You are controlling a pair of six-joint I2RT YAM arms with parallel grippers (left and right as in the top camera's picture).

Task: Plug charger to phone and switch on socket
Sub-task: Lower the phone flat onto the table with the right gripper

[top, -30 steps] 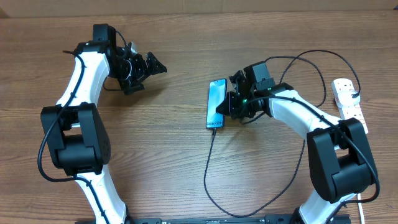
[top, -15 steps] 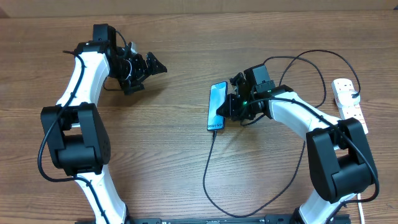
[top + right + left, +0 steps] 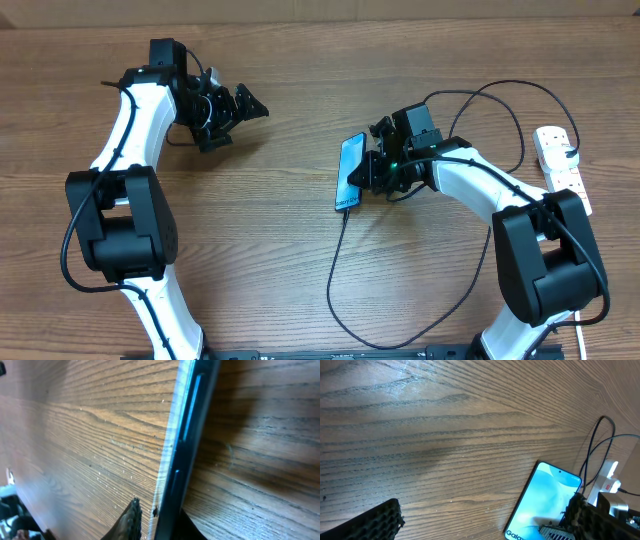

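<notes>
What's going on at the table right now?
The right claw is against the Galaxy phone, which is tipped up on its long edge; I can't tell if it's gripped. The black charger cable reaches the phone's near end and looks plugged in. The left claw hangs open, far off to the left. The white power strip sits far right, untouched.
</notes>
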